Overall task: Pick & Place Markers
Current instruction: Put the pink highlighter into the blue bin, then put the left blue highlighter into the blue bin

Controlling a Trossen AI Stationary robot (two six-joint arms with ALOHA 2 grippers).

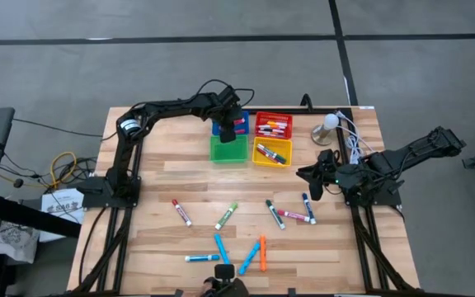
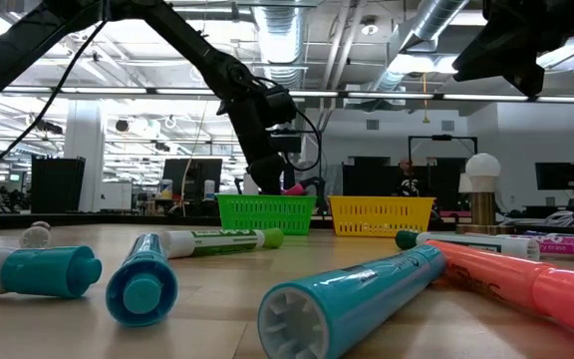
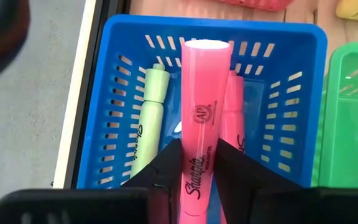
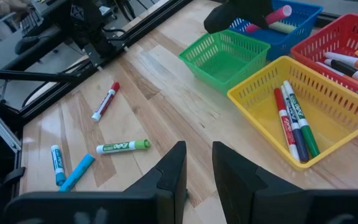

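My left gripper (image 1: 230, 130) is at the far middle of the table, over the blue bin (image 3: 123, 93), shut on a pink marker (image 3: 202, 112). Inside that bin lie a pale green marker (image 3: 148, 118) and another pink one (image 3: 233, 112). Several markers are scattered on the near half of the table, among them a green-capped one (image 1: 226, 215) and an orange one (image 1: 263, 253). My right gripper (image 4: 199, 168) hovers at the right side of the table (image 1: 316, 175), narrowly open with nothing between its fingers. My left gripper pinches the pink marker's barrel (image 3: 196, 167) between its two fingers, at the printed part near the marker's cap end. The fingers slant steeply down from above and the marker lies across them. Its free end (image 3: 206, 48) sticks out to one side, over the blue bin.
A green bin (image 1: 228, 149), a yellow bin (image 1: 257, 160) holding markers and a red bin (image 1: 260, 124) holding markers stand beside the blue one. A small lamp (image 1: 328, 125) and cables sit at the far right. Bare wood lies between the bins and the scattered markers.
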